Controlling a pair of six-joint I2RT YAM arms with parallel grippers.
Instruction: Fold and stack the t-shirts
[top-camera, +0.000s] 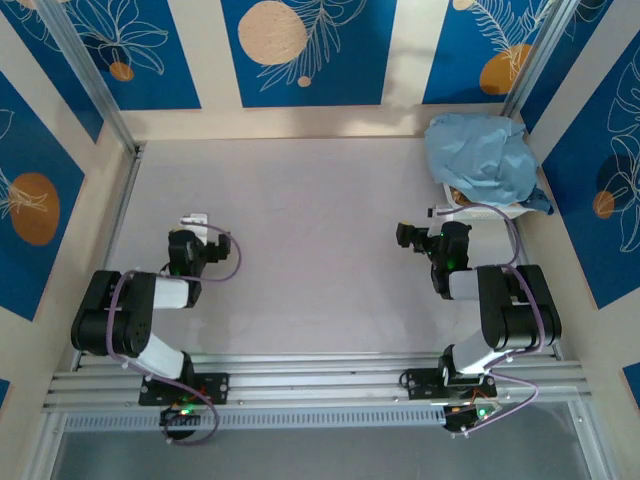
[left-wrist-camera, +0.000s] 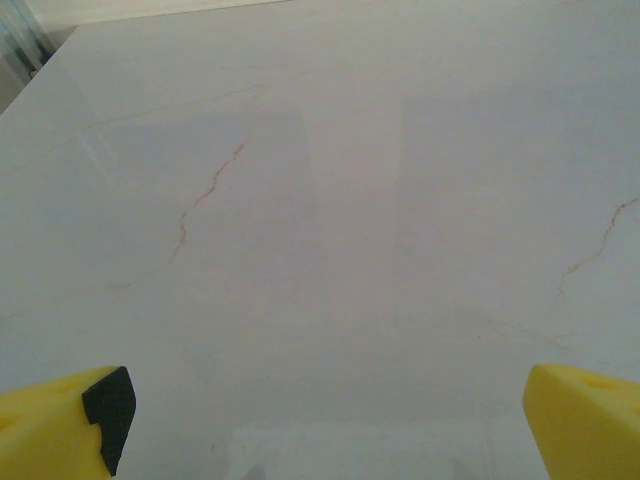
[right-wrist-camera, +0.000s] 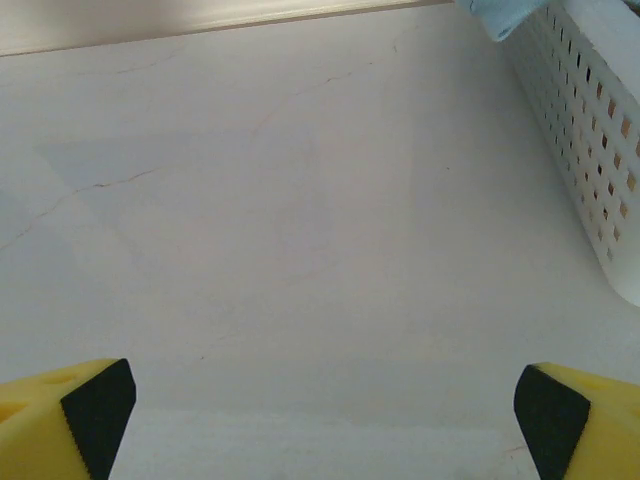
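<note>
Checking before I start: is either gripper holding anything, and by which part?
Nothing is held: left gripper and right gripper both stand open, empty.

readable text: none | t-shirts (top-camera: 482, 158) heaped on mesh basket (right-wrist-camera: 590, 170): no lettering legible | wall panels (top-camera: 300, 50): leaf-and-circle print, no words

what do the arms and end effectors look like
The left arm and right arm have chunky black joints and white link sections, each trailing a looped purple cable with a small green light at its base. The left end effector and right end effector each have two yellow fingers with black pads.
</note>
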